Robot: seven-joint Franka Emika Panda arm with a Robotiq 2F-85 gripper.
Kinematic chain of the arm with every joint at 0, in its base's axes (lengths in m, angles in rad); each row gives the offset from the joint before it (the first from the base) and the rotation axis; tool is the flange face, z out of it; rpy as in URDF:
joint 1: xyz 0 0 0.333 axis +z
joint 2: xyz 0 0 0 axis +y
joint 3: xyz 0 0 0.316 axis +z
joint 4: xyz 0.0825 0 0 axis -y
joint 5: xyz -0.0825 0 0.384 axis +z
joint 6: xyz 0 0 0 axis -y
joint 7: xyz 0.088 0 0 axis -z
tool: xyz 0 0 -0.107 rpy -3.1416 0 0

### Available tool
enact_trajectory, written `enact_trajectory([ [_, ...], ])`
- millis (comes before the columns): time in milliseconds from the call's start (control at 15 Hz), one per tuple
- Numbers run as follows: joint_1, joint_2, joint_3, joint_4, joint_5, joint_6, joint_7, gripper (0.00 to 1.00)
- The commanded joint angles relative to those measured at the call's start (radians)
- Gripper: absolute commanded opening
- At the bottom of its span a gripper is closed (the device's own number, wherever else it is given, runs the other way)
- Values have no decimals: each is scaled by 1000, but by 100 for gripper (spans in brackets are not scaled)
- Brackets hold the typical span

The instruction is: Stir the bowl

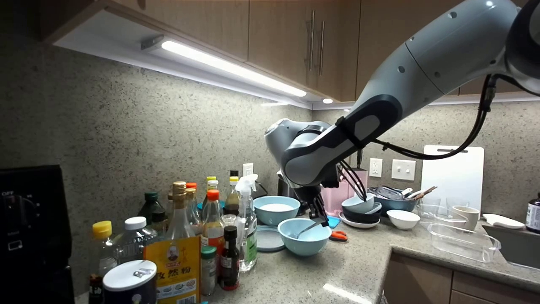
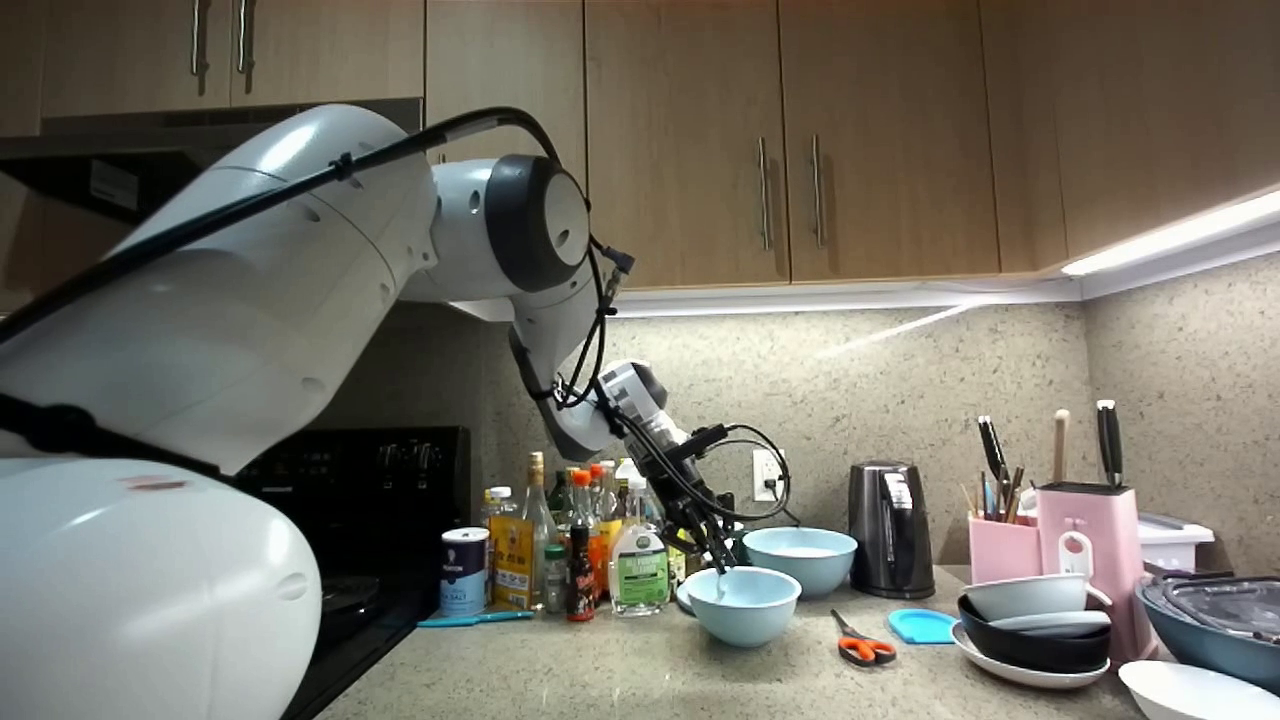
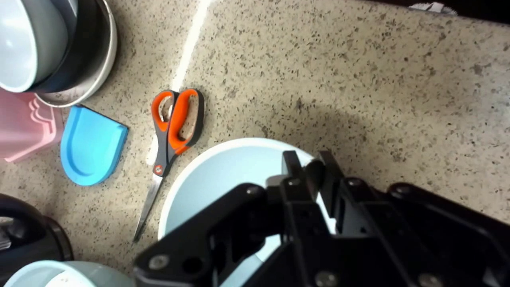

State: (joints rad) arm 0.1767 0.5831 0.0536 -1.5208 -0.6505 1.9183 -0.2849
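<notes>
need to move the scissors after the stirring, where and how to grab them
Probably by the orange-and-black handles, from straight above, pinching across both. The scissors lie flat on the counter, handles close together and wider than the slim blades; the light-blue bowl beside them would likely crowd a low approach there.

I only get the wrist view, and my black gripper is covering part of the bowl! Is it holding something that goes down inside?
Observer: Yes, in an exterior view a grey utensil slants from the gripper down into the bowl.
Kid: Yay! Is anything tall near the bowl that I can't see?
Observer: Yes, in both exterior views a spray bottle stands to the left of the bowl in the picture.
Kid: And that pink thing, does stuff stick out of it?
Observer: It does: in an exterior view a black handle stands up from the pink holder.
</notes>
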Motion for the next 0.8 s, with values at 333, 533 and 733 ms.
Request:
enact_trajectory([
  [333,20,42,-49,159,-100,-154,-3,4],
  [533,1,34,-54,162,-87,-206,-2,4],
  [733,-25,30,-51,146,-61,-224,-3,4],
])
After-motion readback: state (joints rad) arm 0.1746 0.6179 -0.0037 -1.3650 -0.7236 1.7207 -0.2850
